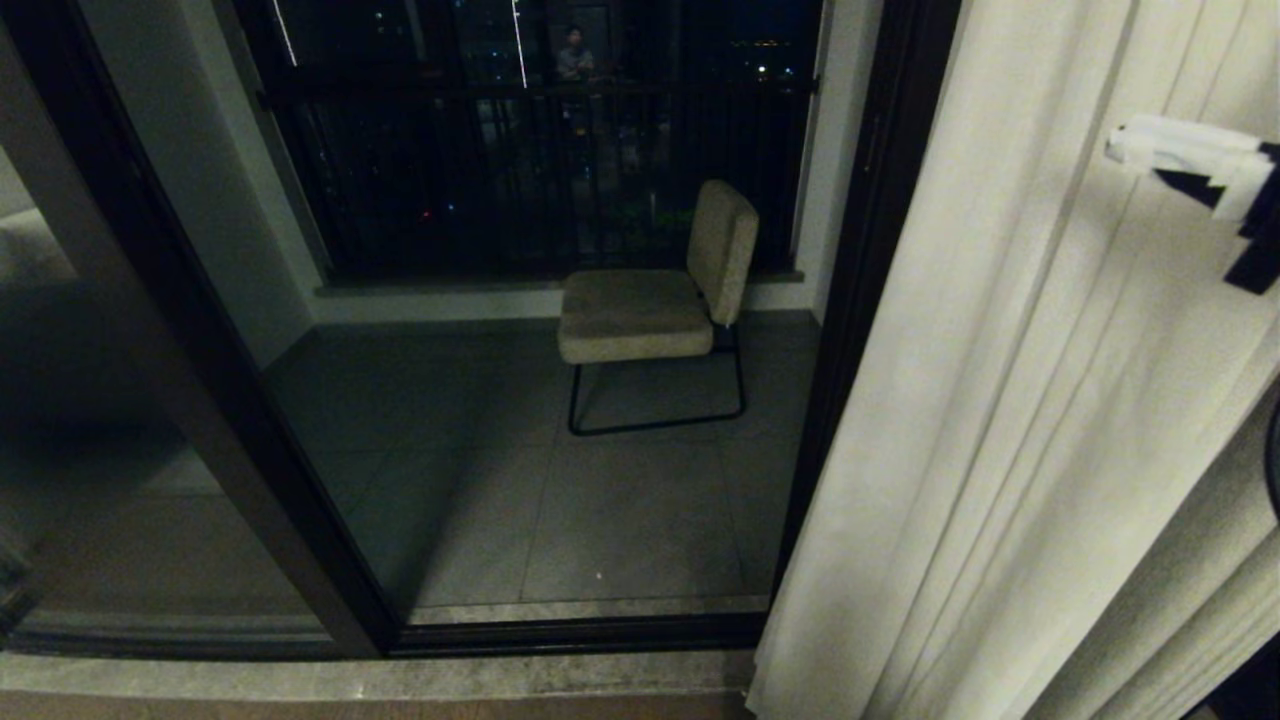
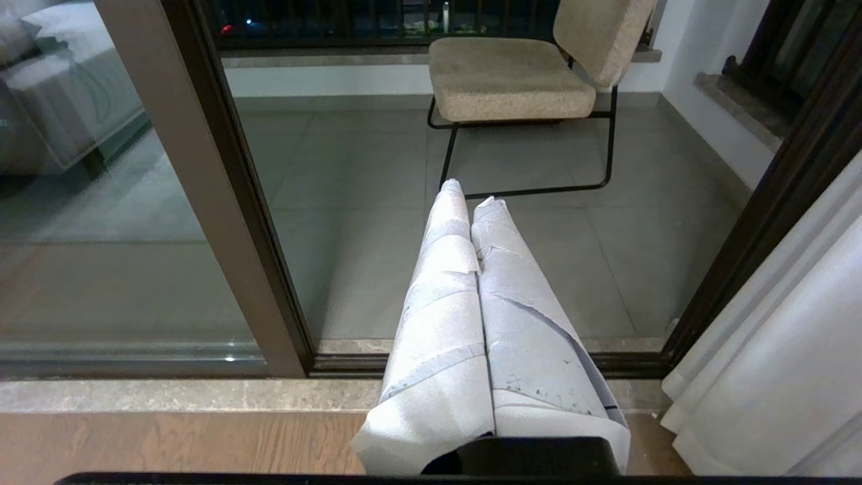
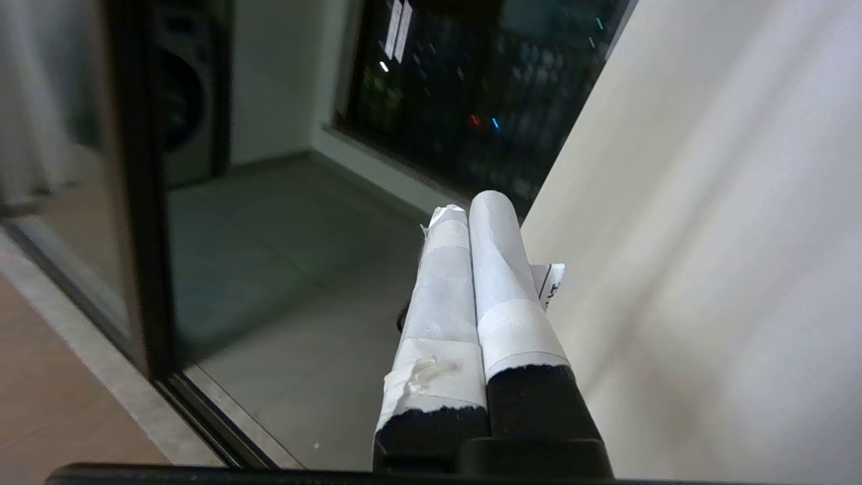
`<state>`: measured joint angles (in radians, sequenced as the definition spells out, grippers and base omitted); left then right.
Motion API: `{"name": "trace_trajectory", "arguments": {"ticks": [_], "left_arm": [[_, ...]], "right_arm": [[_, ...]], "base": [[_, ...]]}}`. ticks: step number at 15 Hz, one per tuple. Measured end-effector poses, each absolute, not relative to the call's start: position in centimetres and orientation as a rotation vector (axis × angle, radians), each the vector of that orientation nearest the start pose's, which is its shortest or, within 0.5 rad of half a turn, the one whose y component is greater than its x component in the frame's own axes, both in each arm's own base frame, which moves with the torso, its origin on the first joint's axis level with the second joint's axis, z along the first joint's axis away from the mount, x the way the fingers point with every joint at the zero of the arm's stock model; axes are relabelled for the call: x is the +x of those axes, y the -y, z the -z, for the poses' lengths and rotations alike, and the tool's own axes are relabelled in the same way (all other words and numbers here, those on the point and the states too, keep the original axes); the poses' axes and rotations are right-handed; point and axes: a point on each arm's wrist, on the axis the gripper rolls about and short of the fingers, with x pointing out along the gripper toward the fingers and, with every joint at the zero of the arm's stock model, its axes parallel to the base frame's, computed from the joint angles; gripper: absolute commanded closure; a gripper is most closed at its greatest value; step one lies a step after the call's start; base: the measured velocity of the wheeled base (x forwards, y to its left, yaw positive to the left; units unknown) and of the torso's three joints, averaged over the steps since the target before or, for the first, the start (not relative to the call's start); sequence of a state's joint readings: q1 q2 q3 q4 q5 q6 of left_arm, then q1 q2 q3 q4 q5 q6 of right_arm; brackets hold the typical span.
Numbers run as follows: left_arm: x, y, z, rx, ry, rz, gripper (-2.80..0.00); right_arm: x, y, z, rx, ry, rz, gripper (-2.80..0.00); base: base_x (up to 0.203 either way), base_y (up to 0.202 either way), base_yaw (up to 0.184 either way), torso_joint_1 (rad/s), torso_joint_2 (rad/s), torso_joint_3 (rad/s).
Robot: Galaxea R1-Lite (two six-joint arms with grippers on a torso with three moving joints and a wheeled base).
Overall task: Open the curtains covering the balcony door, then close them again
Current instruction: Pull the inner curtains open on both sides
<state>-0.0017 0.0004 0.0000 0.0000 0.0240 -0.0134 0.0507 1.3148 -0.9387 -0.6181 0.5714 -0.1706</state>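
Right claw [image 1: 1180, 150], closed and empty, hangs beside the curtains [image 1: 1000, 400], gathered right of the uncovered balcony door [image 1: 560, 300]; closed fingers may slide off the pleats, leaving the panel undrawn.

Right hand [image 1: 1125, 145] cut off at head view's edge; curtains [image 1: 1000, 400] perhaps touched.

The head view looks forward and down through the dark-framed sliding glass balcony door [image 1: 860, 300], close to the cream pleated curtains [image 1: 1000, 450]. The left wrist view sits low, facing the same beige cushioned chair with thin black legs [image 2: 518, 81] [image 1: 650, 300]. The right wrist view hugs the curtains [image 3: 707, 269].
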Motion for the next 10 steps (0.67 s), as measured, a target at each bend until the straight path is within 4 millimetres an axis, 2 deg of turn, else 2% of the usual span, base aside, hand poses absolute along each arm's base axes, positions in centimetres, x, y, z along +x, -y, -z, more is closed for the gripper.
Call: {"name": "trace_trajectory", "arguments": {"ticks": [5, 10], "left_arm": [[-2.3, -0.1, -7.5, -0.013, 0.0, -0.022, 0.0], [-2.3, -0.1, -7.5, -0.014, 0.0, -0.022, 0.0]], "right_arm": [[25.3, -5.6, -30.9, -0.221, 0.238, -0.483, 0.0], [28.1, -6.7, -30.1, -0.199, 0.261, -0.318, 0.0]], "base": [[0.0, 0.0, 0.0, 0.0, 0.0, 0.0], [0.0, 0.0, 0.0, 0.0, 0.0, 0.0]]}}
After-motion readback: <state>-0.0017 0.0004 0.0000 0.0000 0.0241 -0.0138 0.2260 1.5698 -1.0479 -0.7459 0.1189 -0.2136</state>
